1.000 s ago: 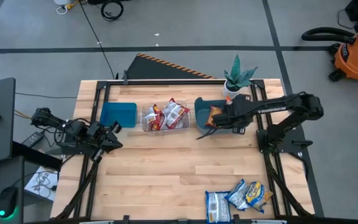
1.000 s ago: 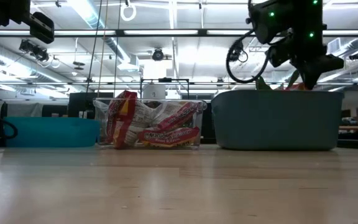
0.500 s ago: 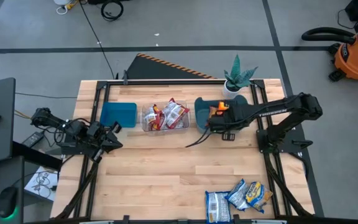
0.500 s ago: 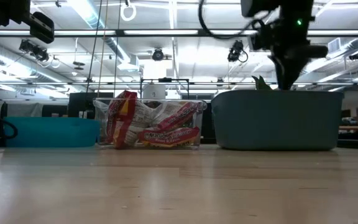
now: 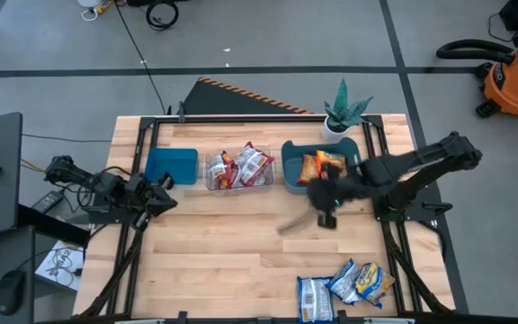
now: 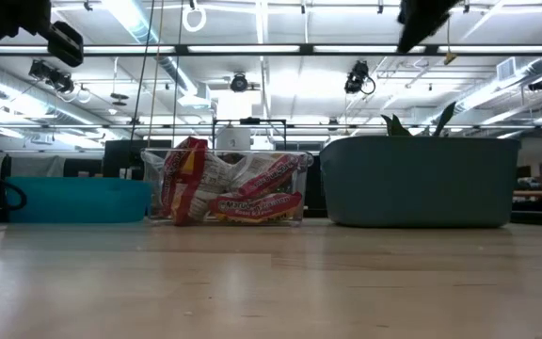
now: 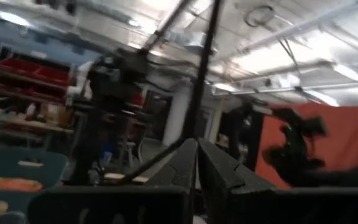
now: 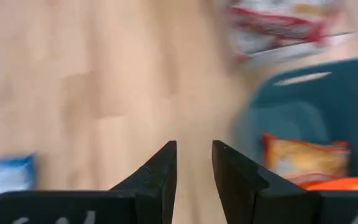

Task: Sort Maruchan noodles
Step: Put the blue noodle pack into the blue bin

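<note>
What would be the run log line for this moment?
right end effector: empty, above table | orange packets: in dark bin | left arm: idle at table's edge

Right arm extends from the right of the high view toward centre, wrist blurred; right gripper [image 5: 324, 200] sits right of centre, empty, fingers [image 8: 160, 177] slightly parted. Left arm is folded at the left edge; left gripper [image 5: 162, 192] fingers [image 7: 182, 163] closed together.

Overhead and table-level views share the clear tub [image 5: 239, 170] [image 6: 224, 188].
</note>
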You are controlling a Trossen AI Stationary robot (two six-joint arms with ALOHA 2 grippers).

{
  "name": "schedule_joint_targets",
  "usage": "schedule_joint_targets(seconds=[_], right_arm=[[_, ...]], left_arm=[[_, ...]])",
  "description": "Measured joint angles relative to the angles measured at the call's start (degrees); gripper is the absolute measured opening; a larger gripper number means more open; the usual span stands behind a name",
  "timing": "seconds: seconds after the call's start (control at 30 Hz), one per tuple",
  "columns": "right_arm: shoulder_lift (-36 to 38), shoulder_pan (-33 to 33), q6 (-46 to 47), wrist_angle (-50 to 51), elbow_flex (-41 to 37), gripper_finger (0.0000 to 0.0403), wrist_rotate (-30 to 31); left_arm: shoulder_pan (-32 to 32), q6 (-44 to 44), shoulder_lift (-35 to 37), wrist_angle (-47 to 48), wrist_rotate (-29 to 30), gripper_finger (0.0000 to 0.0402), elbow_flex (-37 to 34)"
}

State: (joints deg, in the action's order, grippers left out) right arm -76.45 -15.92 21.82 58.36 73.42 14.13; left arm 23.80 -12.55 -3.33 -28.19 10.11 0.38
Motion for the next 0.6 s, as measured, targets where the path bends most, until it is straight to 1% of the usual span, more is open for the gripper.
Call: schedule_joint_targets(seconds=[0.07,0.2,0.33,0.4,0.43,0.5,0.6], right_arm=[[0.3,-4.2,1.2,0.1,-1.3,0.0107,0.3],[-0.5,-10.9,4.0,-0.3,-3.7,0.0107,3.6],[-0.8,-15.4,6.3,-3.3,-7.2,0.0106,6.1],[-0.8,-16.8,6.8,-6.6,-9.4,0.0106,7.2],[-0.8,-17.3,7.1,-7.8,-10.4,0.0106,7.5],[-0.8,-18.3,8.1,-10.2,-12.2,0.0106,7.5],[-0.8,-19.2,8.5,-15.2,-14.7,0.0106,3.4]], left_arm=[[0.0,-1.0,0.0,-0.2,1.1,0.0023,0.0],[0.0,0.5,0.0,-2.4,1.9,0.0023,0.0],[0.0,0.3,0.0,-3.4,3.4,0.0023,0.0],[0.0,0.1,0.0,-3.7,5.3,0.0023,0.0],[0.0,0.1,0.0,-3.7,7.2,0.0023,0.0],[0.0,-0.8,0.0,-2.8,10.9,0.0023,0.0],[0.0,-3.1,-0.1,-0.7,12.4,0.0023,0.0]])
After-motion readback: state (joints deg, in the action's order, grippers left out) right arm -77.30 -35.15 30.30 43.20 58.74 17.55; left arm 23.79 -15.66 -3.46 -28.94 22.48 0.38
